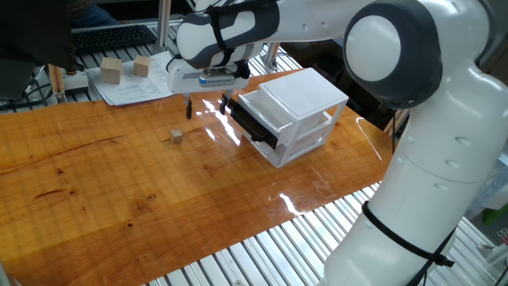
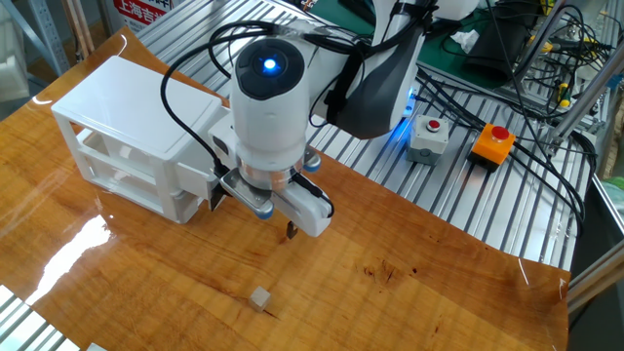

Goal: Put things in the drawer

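Observation:
The tiny tan cube lies on the wooden table, left of the white cabinet; in the other fixed view the cube sits near the table's front edge. The upper black-fronted drawer is pulled partly out. My gripper hangs open well above the table, between the cube and the drawer front, with nothing between its fingers. One fingertip shows below the wrist in the other fixed view, above and slightly right of the cube. The cabinet stands to its left.
Two larger tan blocks rest on papers at the back left, in front of a keyboard. A grey button box, an orange one and cables lie off the table's far side.

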Robot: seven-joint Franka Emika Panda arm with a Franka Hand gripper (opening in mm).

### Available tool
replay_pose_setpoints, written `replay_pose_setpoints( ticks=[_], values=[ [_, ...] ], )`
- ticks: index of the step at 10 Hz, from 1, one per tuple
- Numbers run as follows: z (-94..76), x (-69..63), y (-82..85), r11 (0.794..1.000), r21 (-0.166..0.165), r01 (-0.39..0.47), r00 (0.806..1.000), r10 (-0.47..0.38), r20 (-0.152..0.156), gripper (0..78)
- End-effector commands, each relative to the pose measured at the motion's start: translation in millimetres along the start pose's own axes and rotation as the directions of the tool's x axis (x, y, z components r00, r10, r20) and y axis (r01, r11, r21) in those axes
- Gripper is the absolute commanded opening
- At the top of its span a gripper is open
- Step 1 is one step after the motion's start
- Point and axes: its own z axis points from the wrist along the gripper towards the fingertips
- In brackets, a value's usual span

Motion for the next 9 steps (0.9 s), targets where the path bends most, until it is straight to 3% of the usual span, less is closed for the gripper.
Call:
replay_pose_setpoints(
  ticks=[1, 4, 9],
  values=[
    [-1.3, -0.6, 0.0, 1.000, -0.002, -0.003, 1.000, 0.003, 0.006, 77.5],
    [-0.7, -2.4, 2.2, 1.000, 0.004, 0.006, 1.000, -0.006, 0.021, 77.5],
    [10.1, -16.3, 20.3, 1.000, 0.005, -0.028, 0.999, 0.028, 0.028, 77.5]
  ],
)
